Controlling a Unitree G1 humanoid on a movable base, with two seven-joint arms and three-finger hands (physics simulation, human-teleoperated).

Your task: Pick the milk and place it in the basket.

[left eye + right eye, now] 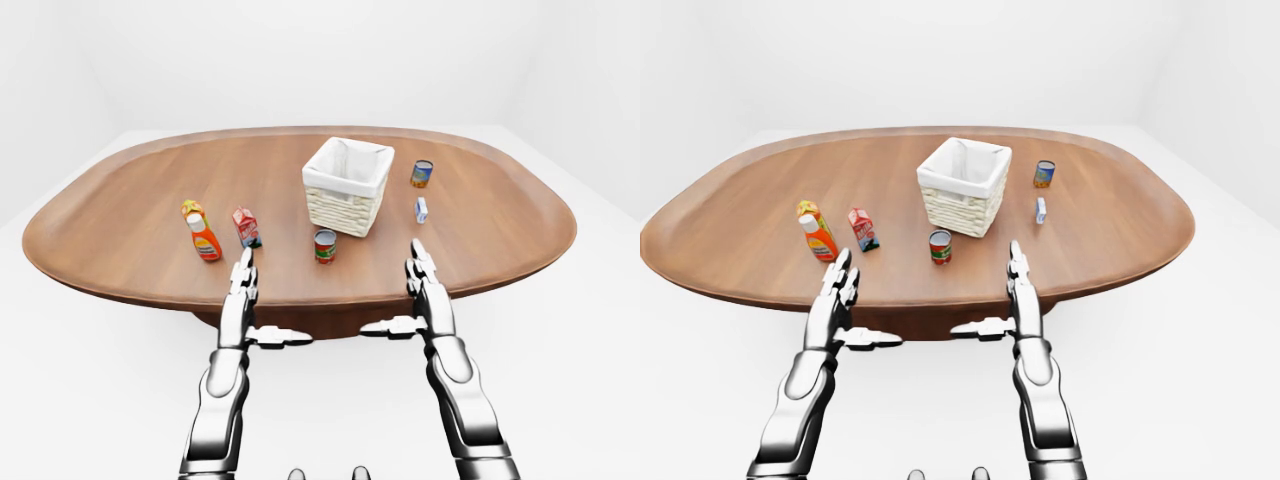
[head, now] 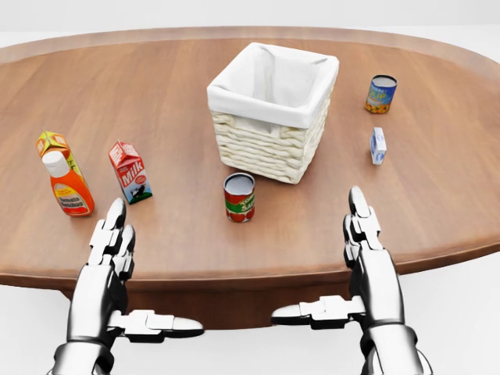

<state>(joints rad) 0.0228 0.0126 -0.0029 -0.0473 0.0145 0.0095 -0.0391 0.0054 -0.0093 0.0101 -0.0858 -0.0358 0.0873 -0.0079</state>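
The milk [image 2: 130, 172] is a small red and white carton standing upright on the oval wooden table [image 2: 156, 86], left of the basket. The basket [image 2: 266, 148] is square wicker with a white cloth liner and sits at the middle of the head view. My left hand [image 2: 137, 273] is open over the table's near edge, its fingertips [image 2: 116, 212] just below the milk and apart from it. My right hand [image 2: 328, 262] is open too, flat, lower right of the basket. Neither hand holds anything.
An orange bottle [image 2: 69, 187] and a yellow-orange carton [image 2: 53, 144] stand left of the milk. A red and green can [image 2: 239, 197] is just below the basket. A blue and yellow can [image 2: 380, 94] and a small blue-white carton [image 2: 378, 145] stand on the right.
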